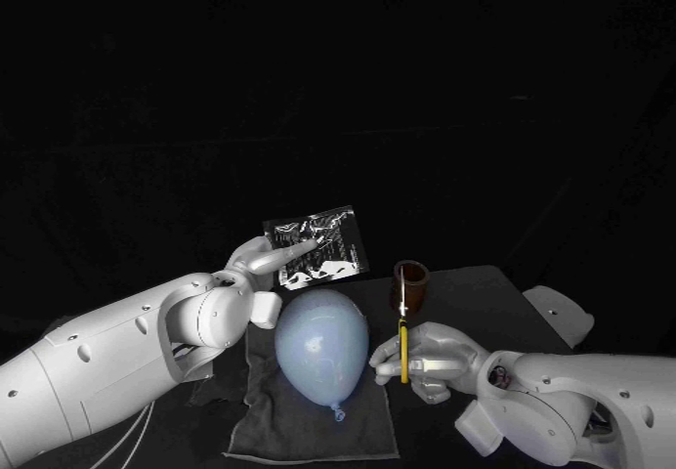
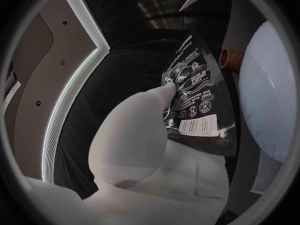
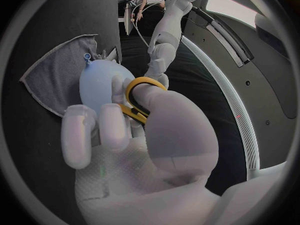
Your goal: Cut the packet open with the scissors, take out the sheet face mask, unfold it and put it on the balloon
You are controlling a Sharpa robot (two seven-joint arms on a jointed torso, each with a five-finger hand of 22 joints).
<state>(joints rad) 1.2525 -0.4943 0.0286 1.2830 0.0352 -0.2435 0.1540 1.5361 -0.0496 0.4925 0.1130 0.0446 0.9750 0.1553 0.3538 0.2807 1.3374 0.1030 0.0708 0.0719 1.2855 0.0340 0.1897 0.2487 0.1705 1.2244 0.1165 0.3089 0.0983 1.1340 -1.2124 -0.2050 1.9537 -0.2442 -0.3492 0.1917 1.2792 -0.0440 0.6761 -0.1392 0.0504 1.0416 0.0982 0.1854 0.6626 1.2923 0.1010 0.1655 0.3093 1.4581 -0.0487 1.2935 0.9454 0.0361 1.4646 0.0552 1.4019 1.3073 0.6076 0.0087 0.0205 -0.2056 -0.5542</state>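
– Black, glossy packet (image 1: 318,249): where is it?
– Off the table (image 1: 472,293), held up on the far side of the balloon (image 1: 321,347) and tilted. The left hand (image 1: 262,262) pinches it at its left side. In the left wrist view a fingertip (image 2: 164,91) presses on the printed face above the barcode label. The packet's far edge and right edge are free of the hand.

– Right hand (image 1: 430,363)?
– Closed round the scissors (image 1: 404,344). One finger passes through the yellow handle loop and the others curl in beside it. The blades point toward the far side. I cannot tell whether they are parted.

– Blades against the packet?
– Apart. The tips lie right of the packet's right edge and somewhat nearer, with open space between the two. In the head view the tips overlap a brown cylinder (image 1: 411,278) standing on the table. Contact cannot be judged.

– Balloon?
– Pale blue, lying lengthwise on a dark grey cloth (image 1: 282,430), with its knot at the near end. It sits between the two arms: the left arm's wrist is just beside its left flank, and the right hand is near its right flank.

– Margins?
– A strip of cloth shows left of the balloon, and a wider band shows on the near side past the knot. The cloth's near edge runs uneven. Dark table surface shows right of the cylinder, on the far side of the right hand.
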